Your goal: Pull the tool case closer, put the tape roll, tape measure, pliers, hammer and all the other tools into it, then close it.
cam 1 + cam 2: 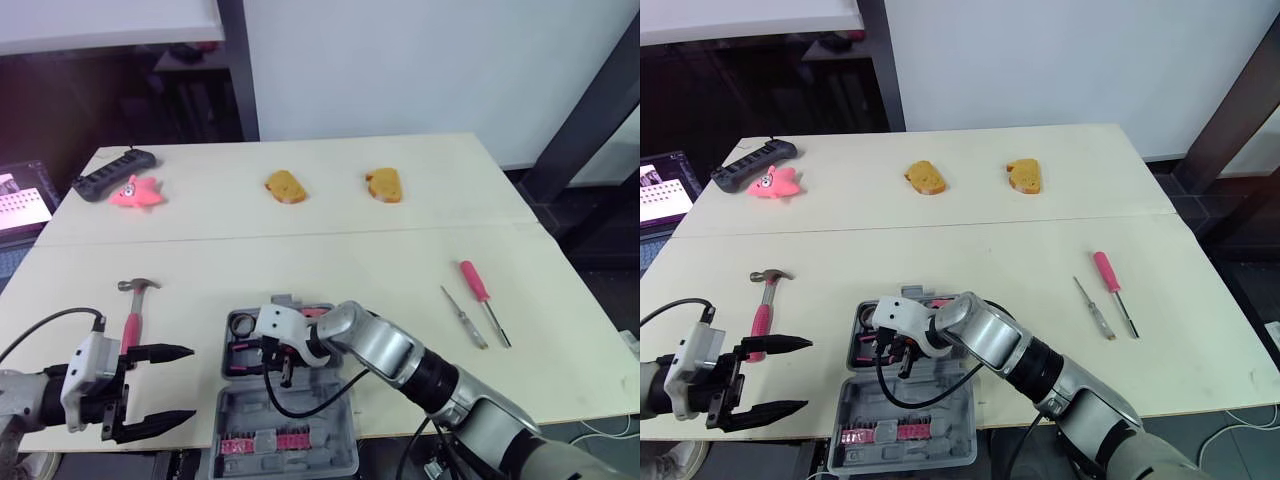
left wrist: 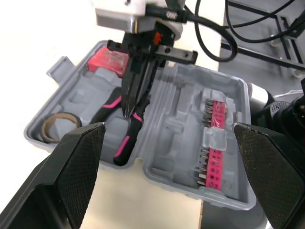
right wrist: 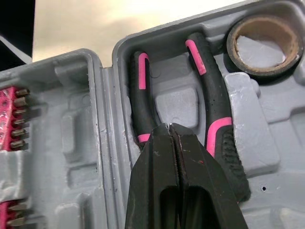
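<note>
The right gripper (image 3: 169,126) is clenched on nothing, its tips down between the handles of the pliers (image 3: 217,129) — apparently seating them in the open tool case (image 3: 86,143). The left gripper (image 1: 190,384) hovers spread wide — the hammer (image 1: 131,325) just beyond it.

Place: looks like a robotics test lab.
Bench: plain pale tabletop (image 1: 300,250) under the open tool case, bare white wall (image 1: 400,60) beyond it.
Props: bread piece (image 1: 285,187), pink toy (image 1: 137,192) and power strip (image 1: 112,174) far beyond the left gripper (image 1: 180,385).
Frame: black post (image 1: 237,60) behind the tabletop.
</note>
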